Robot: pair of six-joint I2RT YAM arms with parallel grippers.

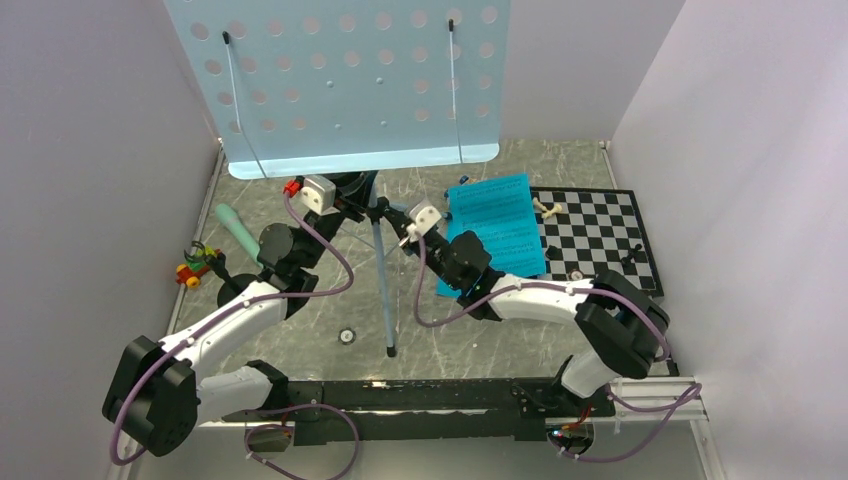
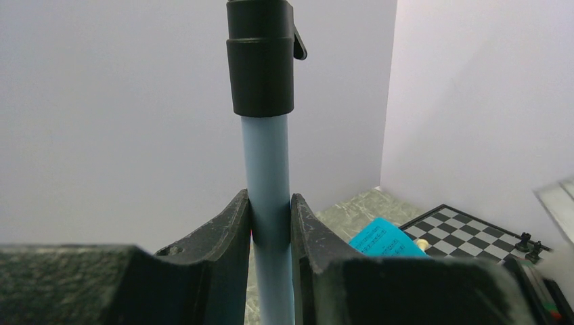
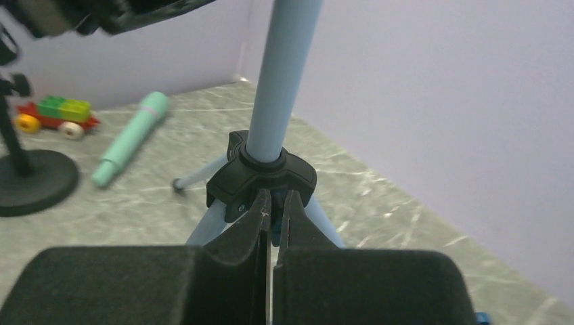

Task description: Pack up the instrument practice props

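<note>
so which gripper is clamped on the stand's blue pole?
The left gripper, squeezing the pole below the black collar; the right gripper sits closed at the leg hub.

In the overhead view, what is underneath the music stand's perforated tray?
Below its near edge: one tripod leg, the left gripper clamped on the pole, the right gripper shut at the black hub. The tray hides the pole's top and the far end of the table.

Overhead, two wrist close-ups on pole (image 2: 267, 169)

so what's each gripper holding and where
Left gripper: music stand, pale-blue pole just below the black collar. Right gripper: same stand, apparently pinching its black leg hub.
</note>
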